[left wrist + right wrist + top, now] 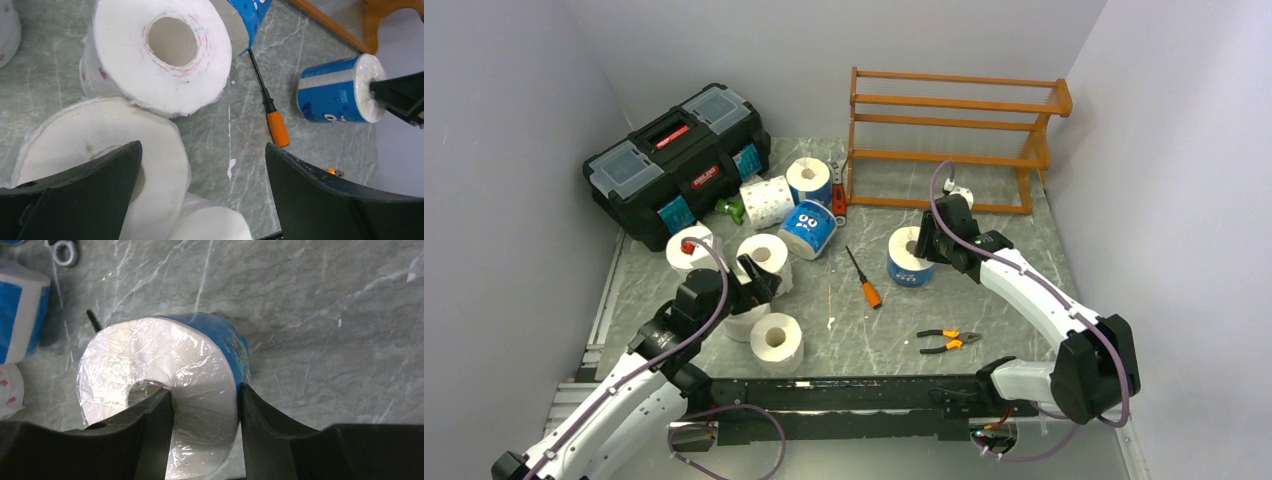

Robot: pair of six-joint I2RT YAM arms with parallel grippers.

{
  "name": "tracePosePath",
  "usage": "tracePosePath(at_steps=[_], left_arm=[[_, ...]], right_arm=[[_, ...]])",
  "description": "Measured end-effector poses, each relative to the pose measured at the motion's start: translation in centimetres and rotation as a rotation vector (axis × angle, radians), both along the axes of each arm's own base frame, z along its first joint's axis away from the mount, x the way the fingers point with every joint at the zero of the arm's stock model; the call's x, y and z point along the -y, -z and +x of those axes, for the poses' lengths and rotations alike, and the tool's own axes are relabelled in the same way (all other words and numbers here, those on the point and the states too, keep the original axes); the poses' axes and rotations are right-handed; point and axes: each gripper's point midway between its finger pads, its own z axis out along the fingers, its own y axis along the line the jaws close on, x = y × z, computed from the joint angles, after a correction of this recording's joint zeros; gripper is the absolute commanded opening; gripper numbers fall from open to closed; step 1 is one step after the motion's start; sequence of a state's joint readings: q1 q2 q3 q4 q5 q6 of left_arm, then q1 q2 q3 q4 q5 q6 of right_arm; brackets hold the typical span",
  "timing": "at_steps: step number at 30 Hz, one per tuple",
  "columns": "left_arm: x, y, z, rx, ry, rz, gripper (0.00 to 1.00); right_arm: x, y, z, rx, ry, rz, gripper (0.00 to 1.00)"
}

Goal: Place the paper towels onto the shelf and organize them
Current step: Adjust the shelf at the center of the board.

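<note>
Pinching the wall of a blue-wrapped roll (pixel 150 355), the right gripper (pixel 202 395) has one finger in the core and one outside, probably for a secure lift to the shelf (pixel 954 140) just behind. Left gripper (pixel 202 150) hangs spread wide over white rolls (pixel 160 60).

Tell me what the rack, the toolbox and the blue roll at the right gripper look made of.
Rack: seemingly wood, orange-brown with a smooth sheen; thin slats and rails. Toolbox: likely moulded plastic, matte black, with greyish see-through lid panels. Blue roll: white paper under clear glossy film, judging by crinkles and glare; blue printed band.
</note>
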State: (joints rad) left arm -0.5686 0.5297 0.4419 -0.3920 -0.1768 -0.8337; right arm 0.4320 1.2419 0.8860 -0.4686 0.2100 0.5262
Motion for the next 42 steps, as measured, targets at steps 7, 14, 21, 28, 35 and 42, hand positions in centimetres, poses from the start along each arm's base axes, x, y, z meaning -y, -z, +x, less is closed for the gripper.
tracePosePath(at_steps=[7, 14, 21, 28, 35, 42], left_arm=[[1.4, 0.0, -0.3, -0.011, 0.05, -0.057, 0.99], [1.5, -0.1, -0.4, -0.001, 0.054, -0.071, 0.99], [1.4, -0.1, -0.5, 0.015, 0.048, -0.094, 0.99], [1.1, -0.1, -0.7, 0.03, 0.054, -0.071, 0.99], [0.7, -0.2, -1.1, 0.039, 0.061, -0.056, 1.0], [0.7, -0.1, -1.0, 0.037, 0.06, -0.055, 0.99]], right_arm=[[0.7, 1.4, 1.7, -0.011, 0.055, 0.005, 0.41], [0.7, 3.0, 2.0, -0.048, 0.062, -0.008, 0.43], [0.6, 3.1, 2.4, -0.042, 0.065, -0.004, 0.68], [0.6, 2.4, 2.9, -0.022, 0.073, -0.005, 0.99], [1.1, -2.1, 3.4, 0.085, 0.104, 0.02, 1.0], [2.2, -6.0, 2.9, 0.181, 0.217, 0.113, 0.99]])
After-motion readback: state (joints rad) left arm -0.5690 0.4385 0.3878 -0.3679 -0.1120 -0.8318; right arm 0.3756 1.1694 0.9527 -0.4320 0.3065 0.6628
